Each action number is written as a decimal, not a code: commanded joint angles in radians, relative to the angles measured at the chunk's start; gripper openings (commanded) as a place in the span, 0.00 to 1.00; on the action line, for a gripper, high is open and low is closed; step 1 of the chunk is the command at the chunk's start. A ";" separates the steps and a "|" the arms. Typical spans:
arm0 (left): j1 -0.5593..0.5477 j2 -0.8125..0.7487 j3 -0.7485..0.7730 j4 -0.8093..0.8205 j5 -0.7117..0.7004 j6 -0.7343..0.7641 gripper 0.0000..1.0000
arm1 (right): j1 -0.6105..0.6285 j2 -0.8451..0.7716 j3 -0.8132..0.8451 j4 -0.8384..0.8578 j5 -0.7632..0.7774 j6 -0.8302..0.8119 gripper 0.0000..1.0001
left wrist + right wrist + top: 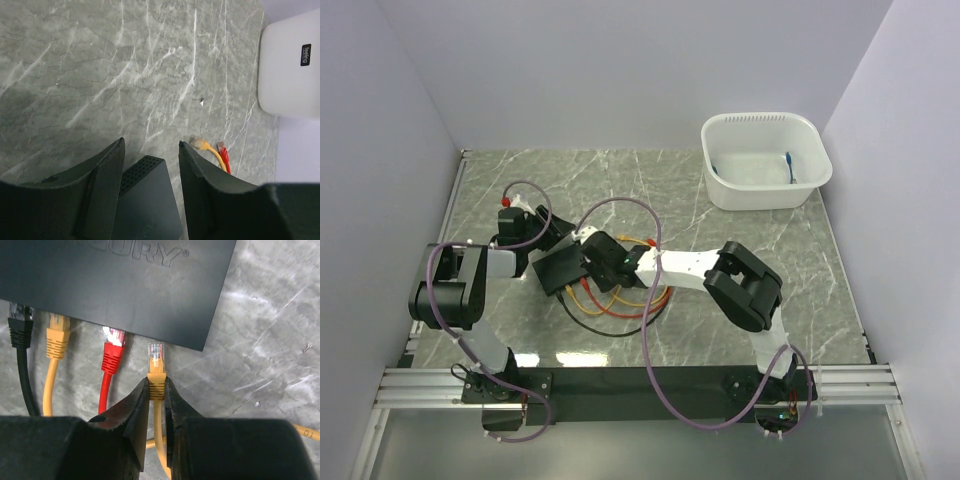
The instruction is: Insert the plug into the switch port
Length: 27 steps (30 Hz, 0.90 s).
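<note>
Tub: white plastic tub (pixel 760 197) at the far right of the marble table (pixel 650 180), well apart from both arms; one corner with a small black label shows in the left wrist view.
Tub contents: thin blue piece (pixel 788 168) against the right inner wall; too small to name.
Switch: flat matte-black switch (pixel 125 285) near the table's middle-left, between the two grippers.
Right gripper (pixel 156 390): jaws pinching a yellow plug (pixel 156 362) by its boot, clear tip pointing at the switch's edge beside its corner, just short of it.
Seated neighbours: black plug (pixel 20 325), yellow plug (pixel 58 335) and red plug (pixel 114 347), side by side at the same edge.
Left gripper (pixel 151 142): jaws spread to either side of the switch's vented end; actual touch cannot be told.
Hidden: port openings tucked under the switch's edge, unseen; embossed lettering on the lid cut off by the frame.
Hard to make out: tangle of cables (pixel 610 305) under the right arm.
</note>
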 commanded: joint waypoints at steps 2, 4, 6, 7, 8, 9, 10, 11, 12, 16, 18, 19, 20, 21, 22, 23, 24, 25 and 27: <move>0.003 0.003 0.023 0.057 0.029 0.012 0.52 | -0.007 0.015 0.051 -0.009 0.026 -0.002 0.00; 0.003 0.005 0.025 0.057 0.034 0.010 0.52 | -0.007 0.020 0.059 -0.010 0.026 -0.002 0.00; 0.003 0.008 0.027 0.058 0.037 0.010 0.52 | -0.009 0.026 0.068 -0.013 0.031 -0.002 0.00; 0.003 0.008 0.027 0.057 0.040 0.010 0.52 | -0.009 0.026 0.069 -0.013 0.037 -0.002 0.00; 0.003 0.008 0.025 0.058 0.042 0.012 0.51 | -0.009 0.029 0.071 -0.015 0.037 -0.002 0.00; 0.003 0.007 0.027 0.055 0.042 0.013 0.51 | -0.010 0.029 0.073 -0.015 0.040 -0.002 0.00; 0.003 0.008 0.025 0.055 0.043 0.013 0.51 | -0.015 0.031 0.076 -0.015 0.041 -0.001 0.00; 0.003 0.010 0.027 0.055 0.042 0.015 0.51 | -0.015 0.032 0.077 -0.013 0.043 0.004 0.00; 0.003 0.011 0.028 0.057 0.043 0.015 0.51 | -0.016 0.032 0.079 -0.013 0.043 0.005 0.00; 0.003 0.031 0.033 0.061 0.055 0.012 0.51 | -0.024 0.037 0.086 -0.012 0.043 0.013 0.00; 0.003 0.037 0.033 0.066 0.057 0.012 0.51 | -0.025 0.035 0.089 -0.007 0.043 0.018 0.00; 0.003 0.045 0.036 0.067 0.059 0.010 0.51 | -0.025 0.037 0.092 -0.006 0.041 0.021 0.00; 0.003 0.048 0.034 0.072 0.062 0.010 0.51 | -0.025 0.040 0.096 -0.007 0.041 0.024 0.00; 0.003 0.052 0.036 0.072 0.066 0.008 0.51 | -0.025 0.042 0.106 -0.006 0.043 0.025 0.00; 0.003 0.056 0.037 0.075 0.069 0.007 0.51 | -0.025 0.045 0.111 -0.007 0.043 0.025 0.00; 0.003 0.065 0.039 0.080 0.074 0.005 0.50 | -0.027 0.052 0.123 -0.012 0.043 0.028 0.00; 0.003 0.068 0.039 0.081 0.075 0.005 0.50 | -0.027 0.055 0.129 -0.012 0.043 0.029 0.00; 0.003 0.074 0.040 0.083 0.079 0.002 0.50 | -0.027 0.057 0.135 -0.013 0.043 0.030 0.00; 0.003 0.079 0.039 0.087 0.085 0.002 0.50 | -0.027 0.066 0.154 -0.013 0.041 0.032 0.00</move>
